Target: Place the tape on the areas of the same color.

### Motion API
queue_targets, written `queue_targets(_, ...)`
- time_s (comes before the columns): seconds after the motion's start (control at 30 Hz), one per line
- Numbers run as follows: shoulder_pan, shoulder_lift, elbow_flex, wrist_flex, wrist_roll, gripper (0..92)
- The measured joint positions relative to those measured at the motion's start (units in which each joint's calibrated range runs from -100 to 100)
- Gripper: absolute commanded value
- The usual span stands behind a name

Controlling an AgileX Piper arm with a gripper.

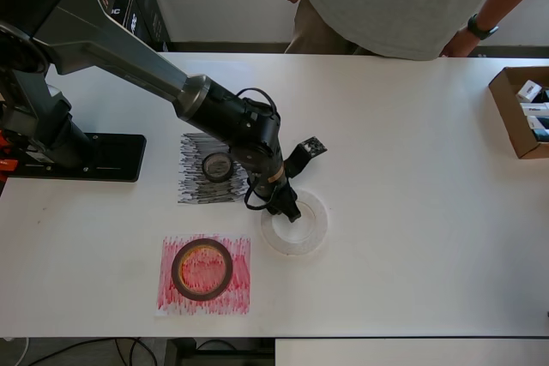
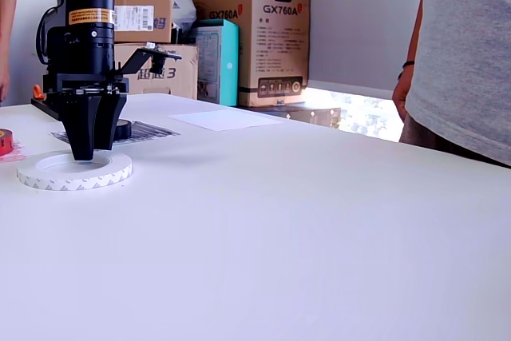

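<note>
White worktop point(image 2: 319, 221) carries everything. Nearest us, the translucent white tape roll point(image 2: 74, 171) lies flat, off any patch; our tool point(image 2: 86, 152) dips into its hole, whether clenched we cannot tell. Beyond, the dark-red roll point(image 1: 202, 269) and black roll point(image 1: 216, 165) sit on matching scribbles. Farthest, the white sheet point(image 2: 226, 120) waits.

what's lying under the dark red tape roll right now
The dark red tape roll lies on the red scribbled rectangular patch, which shows through its hole. The patch under the ring itself is covered.
</note>
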Motion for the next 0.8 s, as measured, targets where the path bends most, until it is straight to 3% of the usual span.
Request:
queue_targets(0.17,0.0,0.0,0.0,-0.1,0.0,31.2)
queue_targets(0.8,0.0,-0.3,1.2,-0.9,0.0,27.9)
